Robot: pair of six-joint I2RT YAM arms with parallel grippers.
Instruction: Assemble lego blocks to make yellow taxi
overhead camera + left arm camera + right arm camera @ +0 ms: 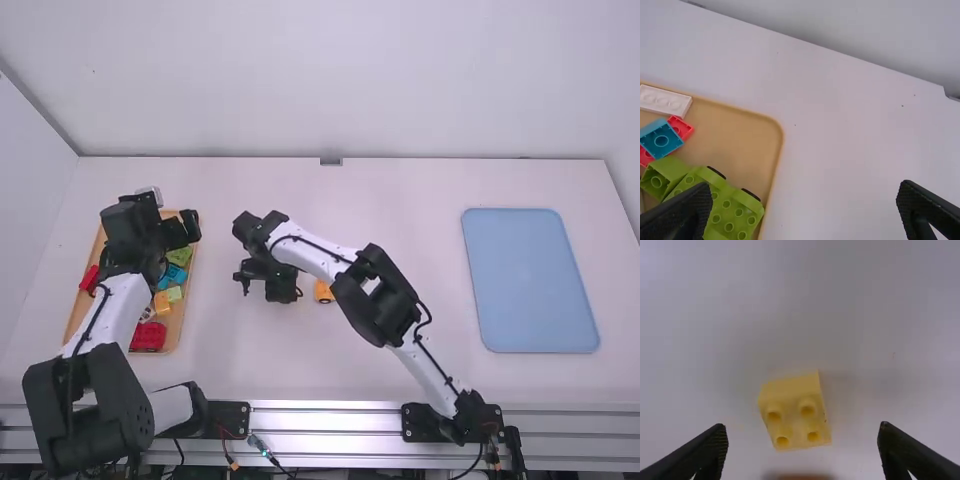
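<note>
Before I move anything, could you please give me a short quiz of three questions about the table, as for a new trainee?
1. Count: how many studs can you see on the yellow brick?
2. True or false: the left gripper is open, with nothing gripped between its fingers.
3. Choose: in the high view, on which side of the table is the tan tray? (a) right (b) middle (c) left

Key: 1. four; 2. true; 3. c
</note>
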